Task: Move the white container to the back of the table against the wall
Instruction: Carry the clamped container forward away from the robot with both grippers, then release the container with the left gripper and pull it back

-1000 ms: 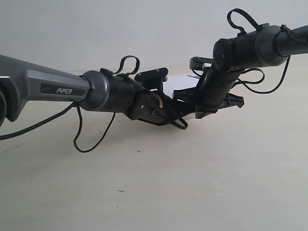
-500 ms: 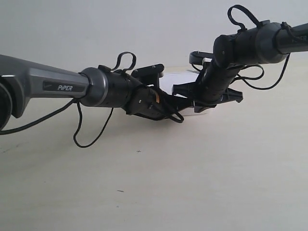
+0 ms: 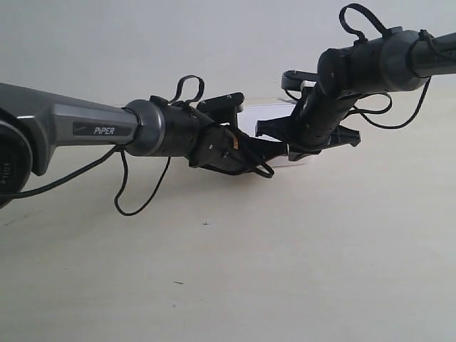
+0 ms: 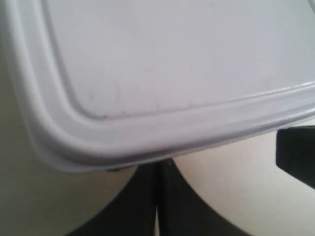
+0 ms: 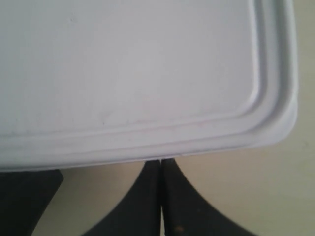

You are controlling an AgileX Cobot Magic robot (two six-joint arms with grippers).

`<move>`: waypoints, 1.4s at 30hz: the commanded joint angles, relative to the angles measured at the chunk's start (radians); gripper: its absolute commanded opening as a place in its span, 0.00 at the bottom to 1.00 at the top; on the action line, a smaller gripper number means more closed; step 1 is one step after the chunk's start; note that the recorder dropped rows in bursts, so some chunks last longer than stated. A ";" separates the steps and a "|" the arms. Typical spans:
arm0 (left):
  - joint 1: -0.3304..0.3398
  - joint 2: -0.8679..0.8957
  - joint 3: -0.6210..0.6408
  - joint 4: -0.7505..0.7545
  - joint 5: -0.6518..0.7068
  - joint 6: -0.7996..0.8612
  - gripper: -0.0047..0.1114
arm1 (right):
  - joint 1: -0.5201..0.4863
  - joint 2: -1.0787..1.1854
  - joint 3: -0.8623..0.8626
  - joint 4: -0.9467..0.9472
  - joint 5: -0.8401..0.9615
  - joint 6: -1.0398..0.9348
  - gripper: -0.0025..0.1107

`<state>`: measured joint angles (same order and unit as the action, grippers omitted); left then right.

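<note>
The container (image 3: pixel 263 112) is seen with the table (image 3: pixel 299 256) under it and the wall (image 3: pixel 128 43) close behind it; contact with the wall cannot be told. The left gripper (image 4: pixel 157 167) is closed tight with nothing gripped, its tips tucked beneath the container's rim. The right gripper (image 5: pixel 161 164) is likewise closed empty at that rim.

Exterior view: soft, even, moderately bright light from above; faint diffuse shadows on the counter (image 3: pixel 299 271), the wall (image 3: pixel 142 43) dimmer toward the view's upper left corner, fine grain throughout. Left and right wrist views: the white container (image 4: pixel 172 64) at very close range, soft-focused, with a mild sheen along its raised rim; left gripper (image 4: pixel 157 206) and right gripper (image 5: pixel 161 196) rendered as near-black, detail-poor shapes with blurred edges.
</note>
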<state>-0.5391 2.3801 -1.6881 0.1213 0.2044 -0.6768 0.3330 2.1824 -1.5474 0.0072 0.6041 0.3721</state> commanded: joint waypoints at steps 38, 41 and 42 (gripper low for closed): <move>-0.033 -0.075 0.022 0.041 0.200 0.019 0.04 | -0.007 0.176 -0.326 -0.007 0.153 -0.055 0.02; -0.043 -0.144 0.115 0.063 0.164 -0.011 0.04 | -0.007 0.178 -0.347 -0.007 0.169 -0.075 0.02; -0.048 -0.165 0.144 0.063 0.147 -0.011 0.04 | -0.007 0.180 -0.355 -0.002 0.171 -0.077 0.02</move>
<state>-0.5787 2.2802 -1.6208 0.1599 0.3953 -0.6654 0.3262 2.3577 -1.8771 0.0000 0.7682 0.3215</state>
